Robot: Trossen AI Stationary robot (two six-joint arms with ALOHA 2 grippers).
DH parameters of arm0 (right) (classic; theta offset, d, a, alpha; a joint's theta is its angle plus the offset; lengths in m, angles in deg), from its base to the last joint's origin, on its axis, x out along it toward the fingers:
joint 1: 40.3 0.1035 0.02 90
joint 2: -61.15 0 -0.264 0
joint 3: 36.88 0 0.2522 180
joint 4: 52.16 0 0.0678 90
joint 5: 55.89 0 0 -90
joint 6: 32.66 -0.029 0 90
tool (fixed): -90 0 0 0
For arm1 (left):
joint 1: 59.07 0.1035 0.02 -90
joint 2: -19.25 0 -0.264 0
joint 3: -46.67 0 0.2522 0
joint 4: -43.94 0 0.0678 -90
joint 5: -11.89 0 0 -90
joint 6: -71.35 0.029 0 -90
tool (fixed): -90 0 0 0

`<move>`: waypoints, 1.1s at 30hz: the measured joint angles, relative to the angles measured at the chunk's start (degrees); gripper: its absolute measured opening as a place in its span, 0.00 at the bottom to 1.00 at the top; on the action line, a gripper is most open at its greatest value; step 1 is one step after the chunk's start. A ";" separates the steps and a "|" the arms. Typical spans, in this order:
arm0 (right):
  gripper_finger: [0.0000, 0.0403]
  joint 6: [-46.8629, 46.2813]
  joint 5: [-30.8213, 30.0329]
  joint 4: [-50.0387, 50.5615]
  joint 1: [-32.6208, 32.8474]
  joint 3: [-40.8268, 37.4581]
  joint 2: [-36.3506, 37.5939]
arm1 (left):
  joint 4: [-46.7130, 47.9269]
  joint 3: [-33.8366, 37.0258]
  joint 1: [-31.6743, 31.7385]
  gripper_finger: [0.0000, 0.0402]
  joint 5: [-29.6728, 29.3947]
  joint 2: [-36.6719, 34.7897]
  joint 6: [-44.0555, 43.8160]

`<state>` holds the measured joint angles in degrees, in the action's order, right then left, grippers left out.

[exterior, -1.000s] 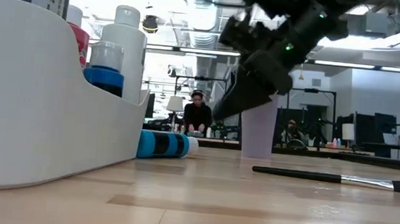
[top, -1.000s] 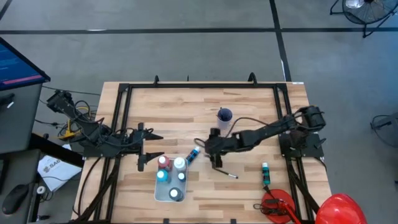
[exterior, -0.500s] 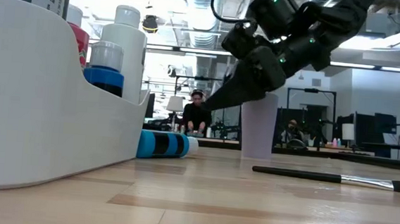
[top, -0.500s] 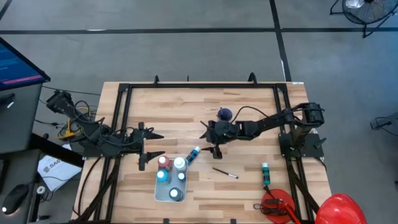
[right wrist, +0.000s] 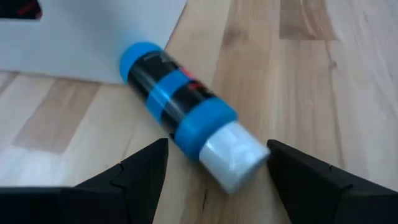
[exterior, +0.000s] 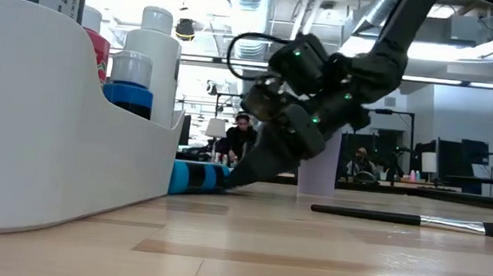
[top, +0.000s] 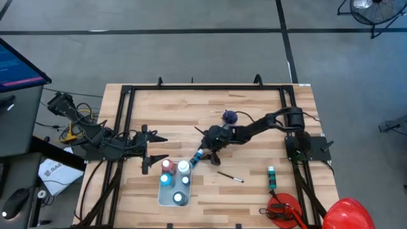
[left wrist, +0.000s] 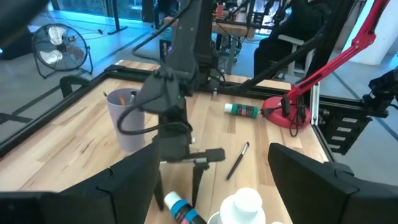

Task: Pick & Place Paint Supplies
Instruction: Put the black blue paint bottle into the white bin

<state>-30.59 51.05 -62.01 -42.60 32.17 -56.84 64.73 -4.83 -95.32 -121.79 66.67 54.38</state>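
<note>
I have the right gripper (top: 205,151) low over the middle of the table, fingers spread wide on either side of the white cap end of a blue bottle (top: 198,156) that lies on its side; in the right wrist view the bottle (right wrist: 186,144) sits between the two fingers with gaps either side, so nothing is gripped. The bottle lies just beside the white caddy (top: 160,196), which already holds several upright bottles (top: 174,174). A brush (top: 230,176) lies flat on the wood a little to the right of the gripper, apart from it. Behind the arm stands a purple cup (top: 229,117). A teal bottle (top: 271,177) lies near the table's right edge, well away from the rest. My left gripper (top: 152,154) waits at the left side, just beside the caddy, fingers also open and empty
</note>
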 joint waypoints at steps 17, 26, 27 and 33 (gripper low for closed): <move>0.66 -4.13 4.31 4.50 4.05 2.35 -0.29 | -0.02 0.00 0.00 0.73 0.02 0.00 -0.01; 0.66 -9.92 0.52 7.72 10.70 2.20 1.92 | 0.00 0.00 0.00 0.73 0.04 0.02 -0.18; 0.66 -10.52 0.33 8.09 11.26 2.22 2.00 | -0.01 0.00 0.00 0.73 0.04 0.00 -0.20; 0.66 -11.15 -0.69 9.86 13.63 2.36 2.23 | -0.33 0.00 0.00 0.73 0.04 0.00 -0.44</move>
<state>-41.74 50.36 -52.15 -28.97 34.53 -54.61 64.40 -4.83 -95.32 -121.75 66.67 53.94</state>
